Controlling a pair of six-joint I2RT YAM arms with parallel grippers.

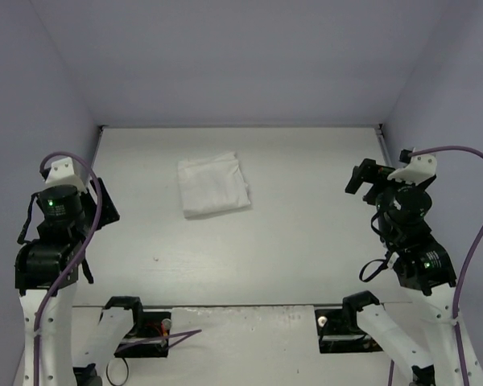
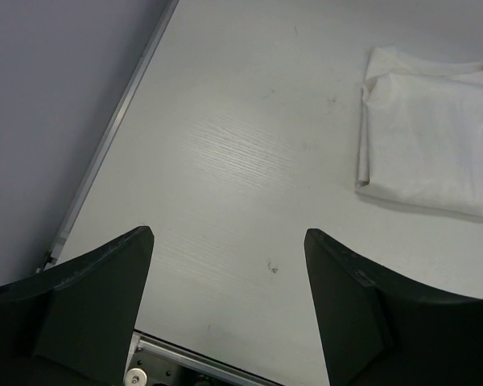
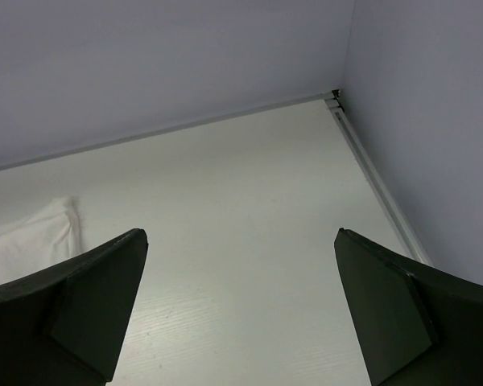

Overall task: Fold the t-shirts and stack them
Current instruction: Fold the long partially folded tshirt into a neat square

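A white t-shirt (image 1: pixel 213 185) lies folded into a rough square on the table, left of centre towards the back. It also shows at the right edge of the left wrist view (image 2: pixel 431 141) and at the left edge of the right wrist view (image 3: pixel 28 237). My left gripper (image 2: pixel 228 241) is open and empty, raised over the table's left side, well clear of the shirt. My right gripper (image 3: pixel 240 241) is open and empty, raised over the right side, far from the shirt.
The white table (image 1: pixel 306 209) is walled by grey panels at the back and both sides. A metal rail (image 2: pixel 113 137) runs along the left edge and another (image 3: pixel 374 181) along the right. The arm bases (image 1: pixel 137 326) stand at the near edge.
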